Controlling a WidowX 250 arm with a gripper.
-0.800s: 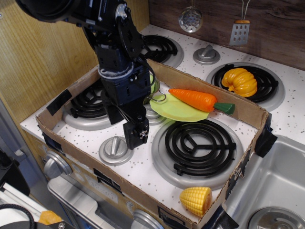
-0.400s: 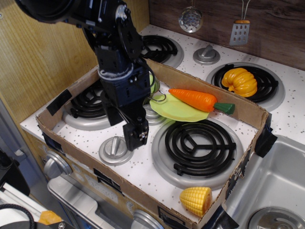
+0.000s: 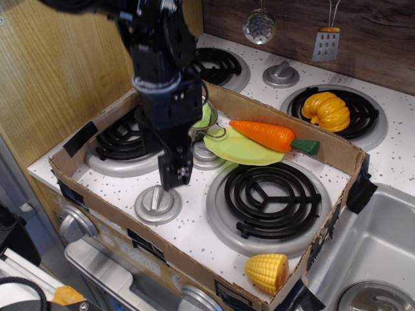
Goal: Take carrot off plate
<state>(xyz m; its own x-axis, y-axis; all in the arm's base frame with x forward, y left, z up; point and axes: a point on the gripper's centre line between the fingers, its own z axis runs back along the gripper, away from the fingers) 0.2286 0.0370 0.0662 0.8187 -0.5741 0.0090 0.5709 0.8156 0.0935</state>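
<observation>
Observation.image view: the carrot (image 3: 264, 134) lies across the plate (image 3: 241, 151), its green stub end reaching past the plate's right rim toward the wall of the cardboard tray (image 3: 337, 150). The plate sits at the back of the tray, just above the large front burner (image 3: 271, 192) and tilted, partly resting on a small steel pot (image 3: 206, 153). The gripper (image 3: 175, 170) hangs well to the left of the carrot, apart from it, pointing down above a stove knob (image 3: 155, 201) — whether its jaws are spread or pressed together cannot be told. Outside the tray, a pumpkin (image 3: 326, 111) rests on the back right burner, and a corn cob (image 3: 266, 271) lies inside it at the front right corner.
</observation>
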